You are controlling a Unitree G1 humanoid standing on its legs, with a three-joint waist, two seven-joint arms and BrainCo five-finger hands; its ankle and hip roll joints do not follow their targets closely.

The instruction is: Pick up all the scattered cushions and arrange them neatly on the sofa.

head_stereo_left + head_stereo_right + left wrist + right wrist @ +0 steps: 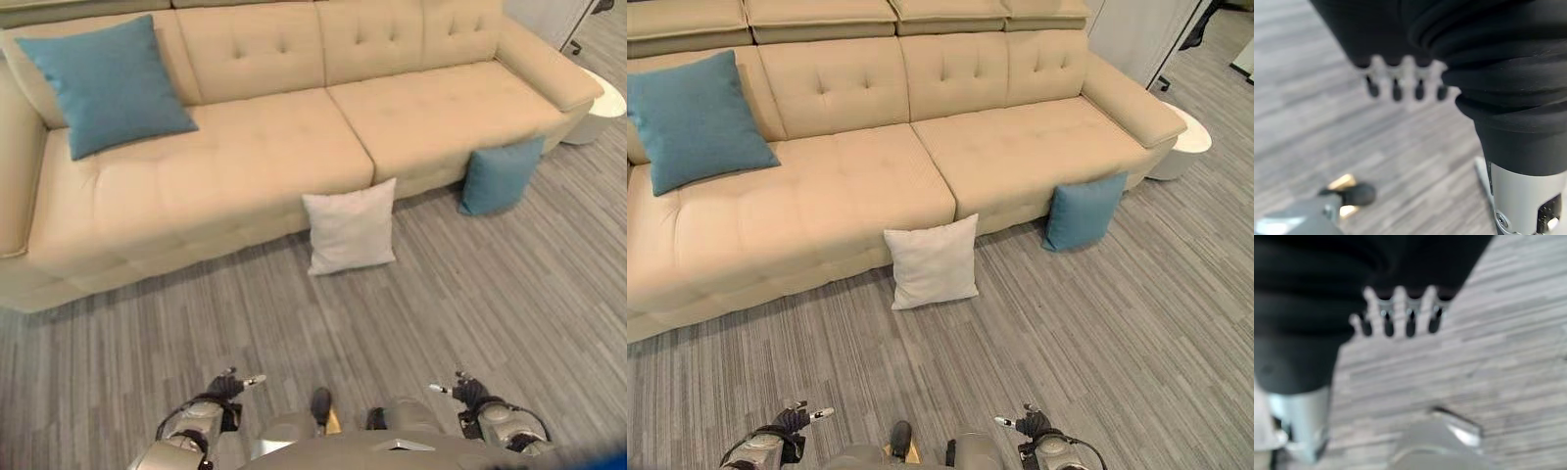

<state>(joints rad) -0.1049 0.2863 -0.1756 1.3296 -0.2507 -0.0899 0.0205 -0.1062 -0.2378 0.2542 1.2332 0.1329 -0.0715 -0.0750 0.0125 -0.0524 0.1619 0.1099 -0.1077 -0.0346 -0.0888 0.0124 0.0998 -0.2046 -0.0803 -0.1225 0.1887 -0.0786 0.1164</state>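
A white cushion (350, 231) stands on the floor, leaning against the front of the beige sofa (265, 147) near its middle. Further right a teal cushion (501, 174) leans against the sofa's front on the floor. Another teal cushion (108, 83) rests on the seat at the sofa's left end, propped on the backrest. My left hand (223, 388) and right hand (470, 393) hang low at my sides, well short of the cushions. Both are open and hold nothing, the fingers (1396, 85) of the left and the fingers (1400, 313) of the right relaxed above bare floor.
A round white side table (1181, 143) stands past the sofa's right armrest. A pale cabinet or wall panel (1136, 34) rises behind it. Grey striped flooring (441, 304) lies between me and the sofa.
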